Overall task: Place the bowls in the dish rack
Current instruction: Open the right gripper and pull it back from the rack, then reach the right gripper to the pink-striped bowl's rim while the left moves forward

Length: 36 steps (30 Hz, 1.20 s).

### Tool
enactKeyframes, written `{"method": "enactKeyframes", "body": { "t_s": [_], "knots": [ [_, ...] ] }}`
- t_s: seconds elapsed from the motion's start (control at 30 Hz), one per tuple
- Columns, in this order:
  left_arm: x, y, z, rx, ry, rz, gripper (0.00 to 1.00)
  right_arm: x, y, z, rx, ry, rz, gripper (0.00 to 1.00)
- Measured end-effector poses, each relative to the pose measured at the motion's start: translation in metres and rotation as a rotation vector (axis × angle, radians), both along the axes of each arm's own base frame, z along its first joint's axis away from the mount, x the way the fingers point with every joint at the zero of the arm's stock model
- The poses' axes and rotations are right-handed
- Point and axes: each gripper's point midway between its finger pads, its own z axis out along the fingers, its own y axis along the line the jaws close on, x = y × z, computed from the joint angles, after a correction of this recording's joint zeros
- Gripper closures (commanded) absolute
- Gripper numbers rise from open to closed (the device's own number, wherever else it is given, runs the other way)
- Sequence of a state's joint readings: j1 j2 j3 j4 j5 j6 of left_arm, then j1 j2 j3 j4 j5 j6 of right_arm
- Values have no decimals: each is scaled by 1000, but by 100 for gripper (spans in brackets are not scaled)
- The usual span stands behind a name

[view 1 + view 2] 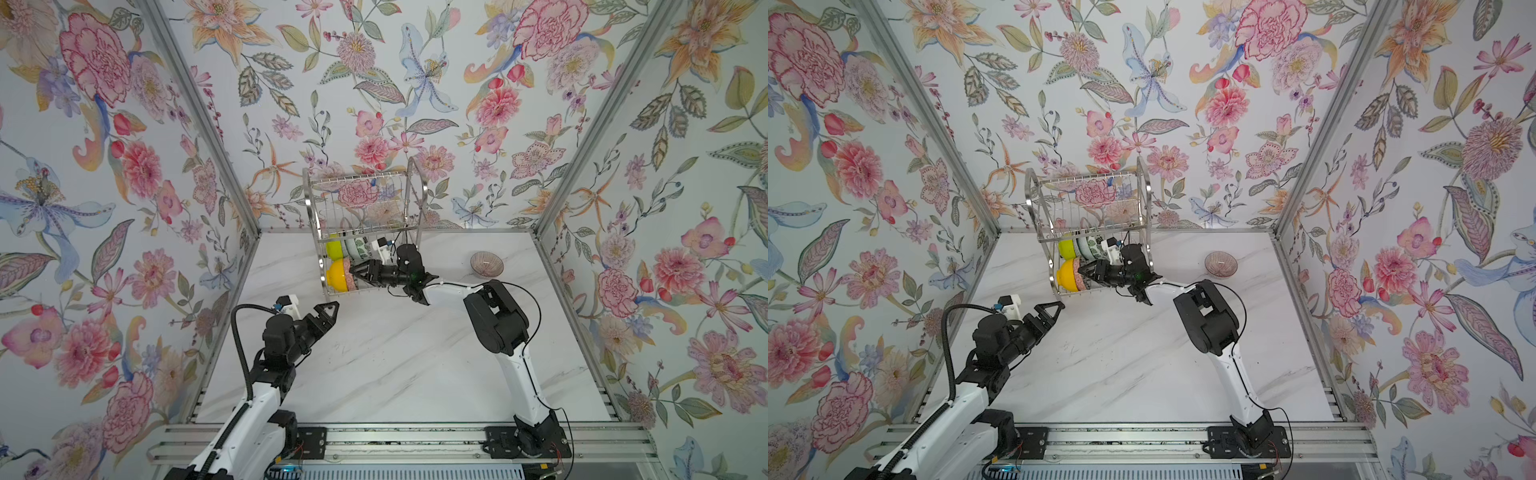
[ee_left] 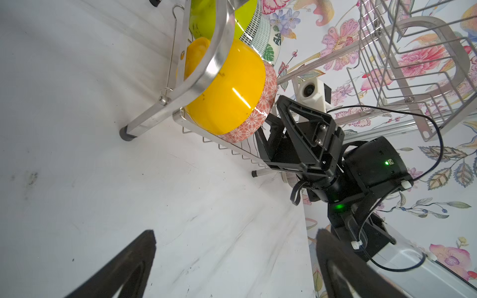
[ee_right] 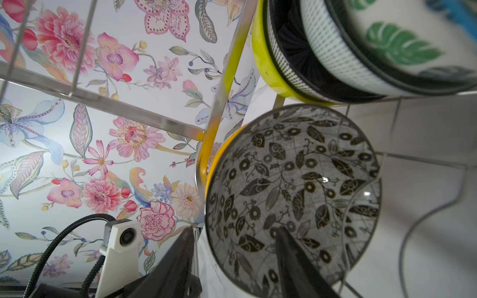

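**Silver two-tier wire dish rack [image 2: 219,51] nearly loaded, one bowl left on the table**

At far left, left gripper [image 1: 330,312] spread wide and empty. Hangs over the white marble-look tabletop [image 1: 395,365], just short of the rack's near foot, touching no bowl.

Next, in the rack's lower tier, at least five bowls on edge. At the back:
- a lime green bowl [image 1: 333,249]
- a dotted white bowl [image 2: 251,27]
- a white bowl with green leaves [image 1: 362,248]

In front:
- an orange-yellow bowl [image 1: 336,275]
- nested against it, a bowl with a coral-patterned outside and a black-and-white floral inside [image 3: 291,185]

Upper tier bare, as far as both top views show.

Right gripper [image 1: 355,272] inside that lower tier, straddling the rim of the black-and-white floral bowl. One finger inside the bowl, one outside, parted wider than the thin wall, so no pinch in the right wrist view. Looks like a release. Bowl seemingly seated on the wires and leaning on the orange-yellow bowl, not hanging from the jaws.

At far right, a pinkish ribbed bowl [image 1: 486,264], upright on the tabletop near the back wall, well apart from the rack and both grippers.

Task judged close to finished, with only that last bowl visibly left to load. Lies nearer the right arm. Calls first for a clean pull out of the rack, without catching the rim or the wires.
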State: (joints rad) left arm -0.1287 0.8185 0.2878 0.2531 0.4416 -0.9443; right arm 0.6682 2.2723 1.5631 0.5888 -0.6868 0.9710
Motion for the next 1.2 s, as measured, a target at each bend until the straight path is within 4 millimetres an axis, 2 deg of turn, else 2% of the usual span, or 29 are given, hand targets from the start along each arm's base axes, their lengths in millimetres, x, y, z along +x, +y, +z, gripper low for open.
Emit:
{"method": "enactKeyframes", "body": {
  "t_s": [0.17,0.33,0.5,0.67,0.7,0.9,1.07,1.2],
  "knots": [
    [-2,0,1,-1,-2,0,1,-8,-11,15,-10,-40,-31,39],
    [-3,0,3,-1,-7,0,1,-18,-24,21,-33,-74,-60,32],
    [-3,0,3,3,-5,-2,1,-33,-42,26,-68,-117,-89,20],
    [-1,-3,11,7,-21,-5,1,-50,-61,34,-108,-159,-112,1],
    [0,-4,14,12,-29,-5,1,-54,-66,36,-117,-172,-116,2],
    [2,-34,31,46,-84,-70,1,-71,-101,51,-177,-225,-160,1],
    [4,-67,48,90,-143,-141,1,-73,-147,56,-295,-267,-267,2],
    [8,-96,57,139,-181,-197,1,-76,-192,61,-405,-295,-392,1]
  ]
}}
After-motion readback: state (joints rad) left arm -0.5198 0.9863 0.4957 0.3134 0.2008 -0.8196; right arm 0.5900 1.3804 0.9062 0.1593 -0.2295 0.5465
